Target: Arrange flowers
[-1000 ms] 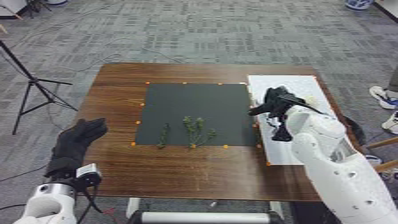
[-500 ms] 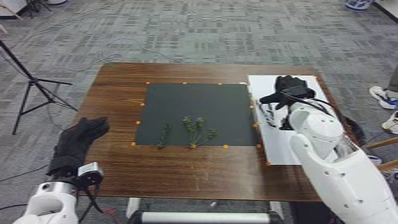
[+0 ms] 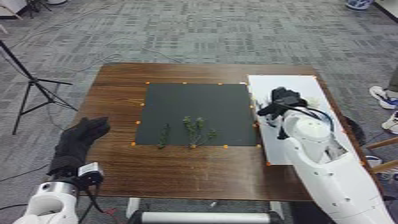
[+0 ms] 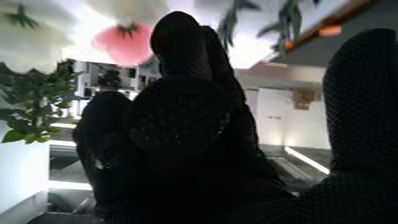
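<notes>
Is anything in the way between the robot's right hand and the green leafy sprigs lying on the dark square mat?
Nothing visible stands between the right hand and the sprigs; flat white sheet and dark mat lie between.

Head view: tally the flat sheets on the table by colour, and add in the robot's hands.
Dark sheet: 1
White sheet: 1
Black-gloved hands, the left hand and the right hand: 2
Total: 4
</notes>
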{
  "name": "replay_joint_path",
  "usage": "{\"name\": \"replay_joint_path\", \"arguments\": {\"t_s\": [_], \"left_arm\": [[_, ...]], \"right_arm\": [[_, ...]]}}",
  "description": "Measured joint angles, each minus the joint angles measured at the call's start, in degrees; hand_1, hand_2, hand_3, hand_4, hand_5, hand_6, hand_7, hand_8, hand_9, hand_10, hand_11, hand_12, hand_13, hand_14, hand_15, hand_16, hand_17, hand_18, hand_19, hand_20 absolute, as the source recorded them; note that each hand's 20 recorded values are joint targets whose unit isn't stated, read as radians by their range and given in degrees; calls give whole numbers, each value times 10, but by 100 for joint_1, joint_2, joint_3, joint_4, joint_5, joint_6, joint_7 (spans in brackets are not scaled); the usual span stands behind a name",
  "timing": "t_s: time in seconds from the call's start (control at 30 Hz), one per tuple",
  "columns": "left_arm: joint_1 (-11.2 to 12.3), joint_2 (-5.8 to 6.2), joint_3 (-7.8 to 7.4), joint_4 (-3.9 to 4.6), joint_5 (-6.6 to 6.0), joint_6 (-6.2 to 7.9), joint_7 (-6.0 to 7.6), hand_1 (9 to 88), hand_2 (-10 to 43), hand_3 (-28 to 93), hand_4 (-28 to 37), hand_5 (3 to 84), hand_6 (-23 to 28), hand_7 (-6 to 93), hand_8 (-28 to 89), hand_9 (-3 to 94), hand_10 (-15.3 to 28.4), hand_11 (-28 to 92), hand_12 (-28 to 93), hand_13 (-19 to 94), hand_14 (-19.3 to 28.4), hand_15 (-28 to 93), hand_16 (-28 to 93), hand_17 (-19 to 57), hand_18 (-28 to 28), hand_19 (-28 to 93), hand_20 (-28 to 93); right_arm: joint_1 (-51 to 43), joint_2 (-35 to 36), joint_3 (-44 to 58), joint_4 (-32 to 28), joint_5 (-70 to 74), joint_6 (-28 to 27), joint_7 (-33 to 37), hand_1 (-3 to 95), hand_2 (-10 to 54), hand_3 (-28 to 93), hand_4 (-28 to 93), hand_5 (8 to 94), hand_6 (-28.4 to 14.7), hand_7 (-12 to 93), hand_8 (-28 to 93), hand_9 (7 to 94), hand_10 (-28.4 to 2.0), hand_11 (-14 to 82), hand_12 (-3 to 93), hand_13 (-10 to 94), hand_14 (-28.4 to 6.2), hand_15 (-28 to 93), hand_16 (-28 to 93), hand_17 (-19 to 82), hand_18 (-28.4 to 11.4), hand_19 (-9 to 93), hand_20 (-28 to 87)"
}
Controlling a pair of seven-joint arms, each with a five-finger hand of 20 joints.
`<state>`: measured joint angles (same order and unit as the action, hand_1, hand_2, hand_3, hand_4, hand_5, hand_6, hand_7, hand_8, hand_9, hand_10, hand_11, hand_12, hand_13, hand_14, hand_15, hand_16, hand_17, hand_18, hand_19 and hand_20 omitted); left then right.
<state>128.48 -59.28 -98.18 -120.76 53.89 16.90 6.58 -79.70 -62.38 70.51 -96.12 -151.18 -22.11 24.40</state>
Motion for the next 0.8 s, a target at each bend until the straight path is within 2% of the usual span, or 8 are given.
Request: {"name": "replay_joint_path", "arguments": {"t_s": [0.17, 0.27, 0.33, 0.37, 0.4, 0.5, 0.8], "left_arm": [[2, -9, 0, -1, 0, -18, 1, 218, 118, 680, -283, 519, 40, 166, -64, 487, 143, 219, 134, 368, 176, 209, -6, 41, 88, 61, 132], [2, -15, 1, -1, 0, -33, 1, 218, 118, 681, -283, 518, 40, 166, -64, 487, 142, 219, 134, 368, 175, 209, -6, 41, 88, 61, 132], [-3, -20, 6, -1, 0, -40, 0, 219, 118, 680, -283, 518, 40, 167, -64, 487, 142, 220, 134, 368, 175, 209, -6, 41, 88, 61, 132], [-4, -22, 9, -1, 0, -43, -1, 220, 118, 680, -283, 518, 40, 167, -64, 486, 143, 221, 134, 368, 175, 209, -7, 41, 88, 61, 132], [-5, -24, 12, -1, 0, -45, -2, 220, 117, 682, -283, 518, 40, 166, -64, 487, 142, 221, 134, 367, 175, 209, -7, 41, 88, 62, 132], [-6, -30, 13, -1, 0, -50, -4, 220, 117, 682, -283, 518, 40, 164, -64, 487, 142, 220, 134, 367, 174, 208, -6, 41, 88, 61, 132], [-1, -41, 12, -2, 2, -50, -12, 222, 116, 683, -283, 518, 40, 164, -64, 487, 142, 219, 134, 365, 175, 207, -6, 41, 88, 62, 132]], "right_arm": [[-6, -28, -54, 90, -67, 7, 0, 316, -95, 578, -170, 648, -74, 284, -39, 785, -145, 416, 332, 937, -17, 585, 313, 662, -130, 932, 566], [2, -51, -99, 130, -90, 59, 23, 382, -95, 601, -169, 669, -67, 311, -45, 824, -134, 422, 329, 937, -11, 613, 281, 684, -118, 932, 561], [18, -68, -140, 162, -87, 128, 85, 421, -95, 602, -179, 676, -59, 306, 91, 836, -130, 421, 328, 937, -9, 627, 259, 691, -115, 932, 559], [29, -80, -159, 181, -69, 166, 136, 468, -95, 569, -177, 677, -50, 296, 201, 846, -124, 419, 327, 937, -8, 632, 253, 697, -114, 932, 558], [41, -95, -172, 197, -38, 199, 203, 517, -95, 537, -172, 682, -39, 298, 245, 857, -122, 412, 325, 937, -8, 638, 248, 701, -112, 932, 555], [75, -144, -178, 216, 198, 233, 436, 562, -95, 528, -168, 706, -29, 294, 254, 883, -113, 395, 315, 937, -7, 649, 237, 711, -110, 932, 548], [159, -227, -43, 195, 783, 9, 612, 575, -95, 561, -160, 784, -8, 314, 271, 930, -101, 412, 321, 937, -6, 689, 214, 736, -115, 932, 563]]}}
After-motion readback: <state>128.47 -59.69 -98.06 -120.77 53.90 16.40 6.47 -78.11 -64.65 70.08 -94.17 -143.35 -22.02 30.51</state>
